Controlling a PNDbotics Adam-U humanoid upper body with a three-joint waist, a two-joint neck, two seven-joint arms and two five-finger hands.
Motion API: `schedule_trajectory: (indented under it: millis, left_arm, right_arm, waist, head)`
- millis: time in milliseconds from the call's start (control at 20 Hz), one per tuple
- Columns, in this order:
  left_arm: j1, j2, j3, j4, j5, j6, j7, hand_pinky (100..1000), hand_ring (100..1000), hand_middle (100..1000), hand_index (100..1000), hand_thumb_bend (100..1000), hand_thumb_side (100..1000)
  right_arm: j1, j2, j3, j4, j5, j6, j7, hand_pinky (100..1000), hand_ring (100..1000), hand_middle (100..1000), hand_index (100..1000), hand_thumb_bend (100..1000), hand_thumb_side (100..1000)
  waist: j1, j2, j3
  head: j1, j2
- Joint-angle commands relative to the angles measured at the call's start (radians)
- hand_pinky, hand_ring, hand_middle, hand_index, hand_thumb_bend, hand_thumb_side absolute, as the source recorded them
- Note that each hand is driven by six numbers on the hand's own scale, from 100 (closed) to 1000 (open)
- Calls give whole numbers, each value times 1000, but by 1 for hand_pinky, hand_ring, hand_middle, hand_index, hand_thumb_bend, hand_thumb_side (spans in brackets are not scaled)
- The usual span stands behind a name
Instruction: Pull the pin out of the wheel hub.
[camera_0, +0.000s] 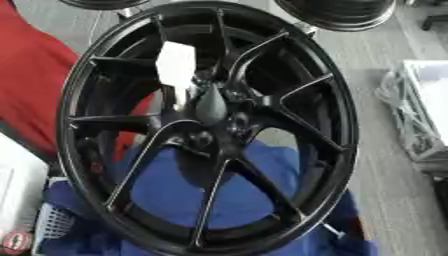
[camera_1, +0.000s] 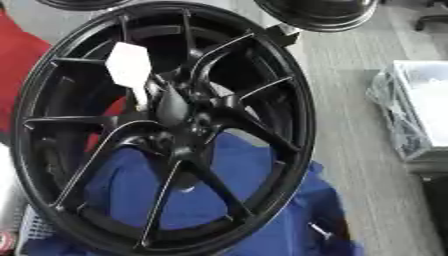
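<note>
Pin (camera_1: 140, 97) sits in the hub (camera_1: 179, 125) of the black wheel (camera_0: 79, 150), its white flat head up-left of centre. Long axis runs head-high to hub, roughly upright, leaning slightly. Neither hand in view, state unknown. Best pull: grasp the head, draw straight along that axis, no twisting.

Spokes (camera_0: 289, 90) of the wheel (camera_0: 74, 150) leave my path to the hub (camera_0: 213, 107) open from above; gaps between them appear passable.
</note>
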Motion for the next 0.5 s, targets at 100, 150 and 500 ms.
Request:
schedule_trajectory:
  millis: [100,150,500]
  left_arm:
    - [2,60,29,-6,2,-5,14,789,839,860,869,445,805]
    - [4,60,31,-6,2,-6,16,789,839,860,869,446,804]
    - [-4,52,22,-7,-2,-3,9,789,839,860,869,447,803]
  right_arm:
    - [78,-32,-127,108,72,-20,-75,871,832,756,786,179,306]
    - [106,-26,-137,126,90,-27,-93,880,859,797,816,190,347]
    - [327,37,-215,54,323,-43,-278,902,924,892,891,199,518]
  waist:
    - [10,-14,-5]
    - [12,-14,-4]
    - [19,-25,17]
  head:
    - [14,-9]
    - [14,-10]
    - [-9,-6]
